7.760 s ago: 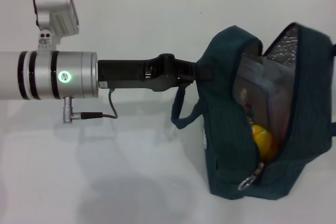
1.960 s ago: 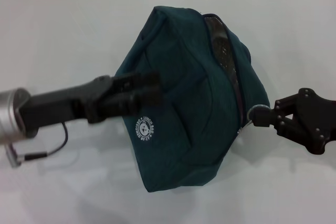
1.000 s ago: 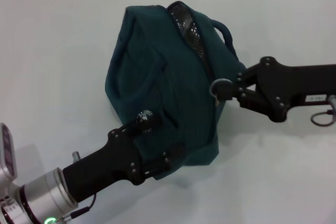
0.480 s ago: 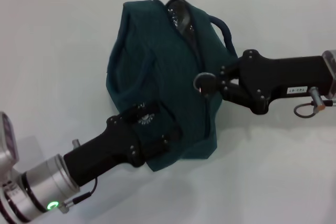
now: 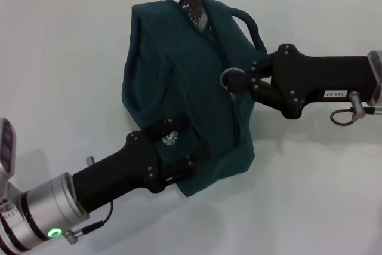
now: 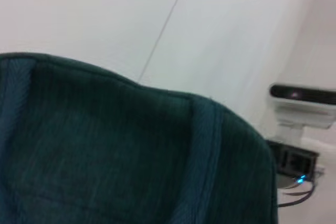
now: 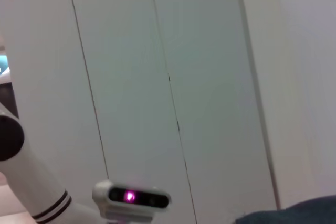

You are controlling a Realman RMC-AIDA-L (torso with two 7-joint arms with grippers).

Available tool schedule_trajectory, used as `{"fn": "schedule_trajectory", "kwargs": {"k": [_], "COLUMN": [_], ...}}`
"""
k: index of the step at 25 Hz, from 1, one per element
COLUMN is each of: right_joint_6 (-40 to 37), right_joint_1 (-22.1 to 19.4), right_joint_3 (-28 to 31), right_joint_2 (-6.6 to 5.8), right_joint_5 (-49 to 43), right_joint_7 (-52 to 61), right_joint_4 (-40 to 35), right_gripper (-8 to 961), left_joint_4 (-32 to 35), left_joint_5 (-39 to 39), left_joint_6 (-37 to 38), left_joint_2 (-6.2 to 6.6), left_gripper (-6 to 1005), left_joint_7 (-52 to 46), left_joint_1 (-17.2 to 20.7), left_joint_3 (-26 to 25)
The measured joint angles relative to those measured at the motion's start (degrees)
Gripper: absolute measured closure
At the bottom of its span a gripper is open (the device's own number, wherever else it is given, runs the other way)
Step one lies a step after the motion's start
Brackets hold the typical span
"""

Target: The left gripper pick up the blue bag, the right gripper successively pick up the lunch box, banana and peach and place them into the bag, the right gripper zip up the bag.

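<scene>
The blue bag [image 5: 179, 76] is held over the white table, tilted, with one loop handle [image 5: 250, 25] at its far side. My left gripper [image 5: 176, 156] is shut on the bag's near lower fabric, beside its round white logo. My right gripper [image 5: 248, 83] comes in from the right and is shut on the metal ring pull [image 5: 230, 79] of the zipper. A short strip of silver foil lining [image 5: 194, 10] shows at the bag's far end. The lower part of the left wrist view is filled by the bag's fabric [image 6: 105, 145]. The lunch box, banana and peach are out of view.
The white table [image 5: 322, 195] lies all around the bag, with a wall seam at the far edge. The right wrist view shows pale wall panels, a white camera unit [image 7: 131, 198] with a pink light, and a corner of the bag [image 7: 299, 213].
My right gripper has drawn the ring pull along the zipper toward the bag's far end; the foil opening is shorter. My left arm has swung lower and now holds the bag from below.
</scene>
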Motion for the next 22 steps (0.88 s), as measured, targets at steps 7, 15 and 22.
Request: {"fn": "schedule_trajectory", "kwargs": {"k": [7,15,22], "right_joint_6": [0.71,0.87,1.04], "right_joint_1": [0.54,0.56,-0.07], "right_joint_3": [-1.62,-6.55,-6.67], "right_joint_2": [0.19,0.16,0.19], "right_joint_5": [0.49,4.89,5.49], "right_joint_7": [-0.27,-0.37,-0.41], "right_joint_4": [0.00,0.73,0.73], "right_gripper": [942,942,942], "left_joint_4": [-0.36,-0.71,-0.74], "left_joint_5": [0.67,0.32,-1.31], "left_joint_6": [0.15,-3.40,-4.60], "left_joint_2": [-0.36,-0.95,-0.94], "left_gripper": [135,134,157], "left_joint_7": [-1.04,-0.48,-0.06], "left_joint_1": [0.00,-0.66,-0.65], "left_joint_3": [0.44,0.25,0.10]}}
